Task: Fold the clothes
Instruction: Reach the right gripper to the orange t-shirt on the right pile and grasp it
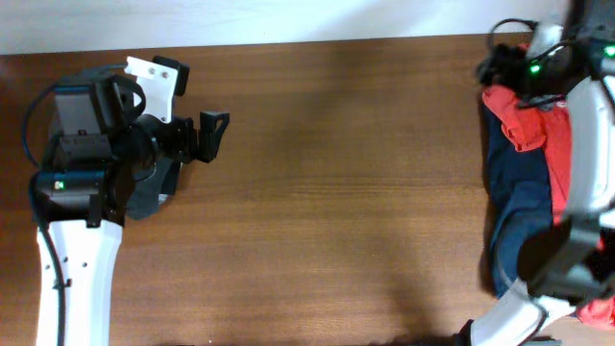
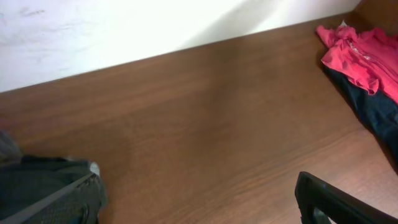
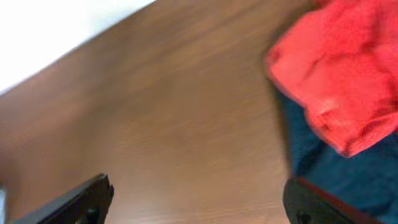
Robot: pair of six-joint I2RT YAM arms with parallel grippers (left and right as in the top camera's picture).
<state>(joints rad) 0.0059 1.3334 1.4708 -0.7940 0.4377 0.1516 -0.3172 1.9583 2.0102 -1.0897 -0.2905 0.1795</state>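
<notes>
I am hanging my right gripper (image 3: 199, 202) over the far left corner of the clothes pile because that is where the folding has to start: the garments are lying bunched at the right end of the wooden table (image 1: 336, 192), not spread flat, so one of them needs picking out first. The orange-red T-shirt (image 3: 342, 81) is sitting crumpled on top, and the navy garment (image 3: 364, 171) is showing under and in front of it.

My right fingers (image 3: 84, 199) are standing wide apart with nothing between them but bare wood and the cloth's edge. One is hovering over the table, the other over the navy fabric. Whether that one is brushing the cloth I cannot tell. I am gripping nothing.

I am keeping my left gripper (image 2: 196, 208) parked at the far left, well apart from the pile, probably to leave the middle of the table free for laying a garment out. Its fingers are spread fully and are carrying nothing. From its camera the shirt and the navy cloth are showing only in the far corner.
</notes>
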